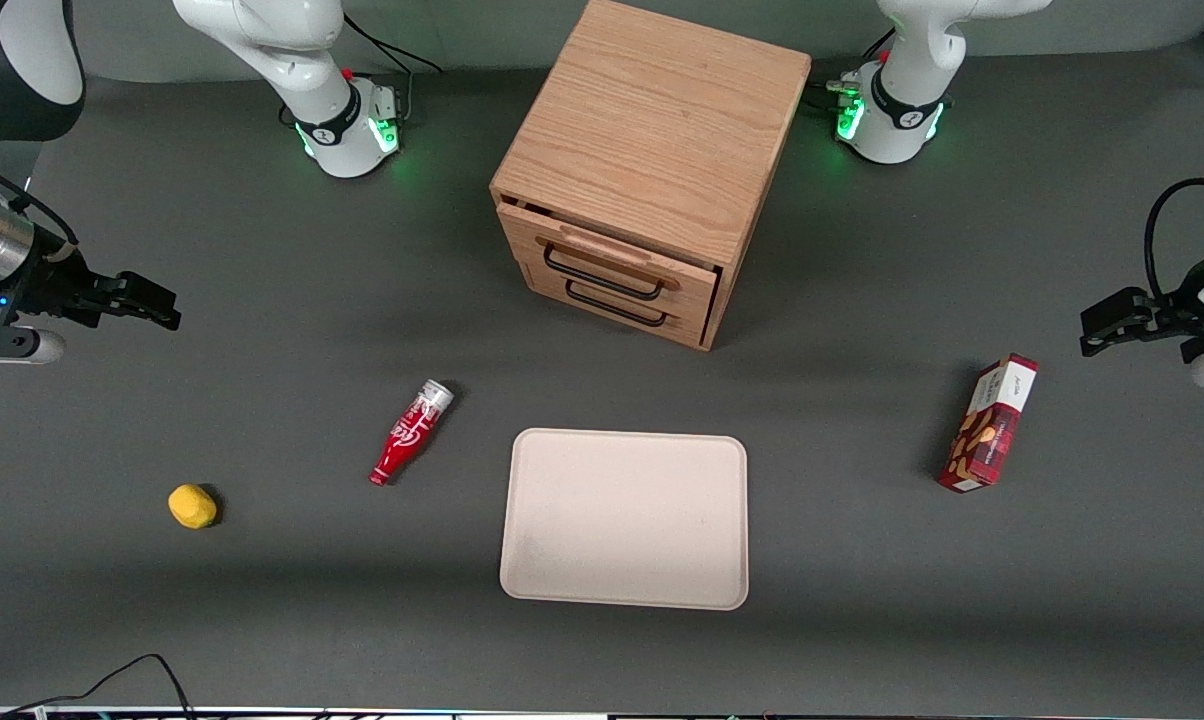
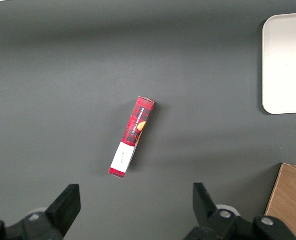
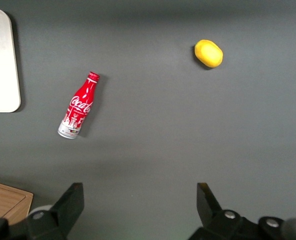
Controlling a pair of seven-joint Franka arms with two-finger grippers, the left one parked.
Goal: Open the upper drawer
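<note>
Upper drawer (image 1: 612,262) sits in the oak cabinet (image 1: 652,150), well apart from the fingers (image 3: 73,202), which stand wide and empty. Rigid wood, likely slides stiffly (judgement); hook the black wire handle (image 1: 604,280).

Right arm's black two-finger gripper (image 1: 167,308) hovers above table at working arm's end, well apart from light oak wooden cabinet (image 1: 652,150); fingers (image 3: 70,202) spread wide, holding nothing.
</note>
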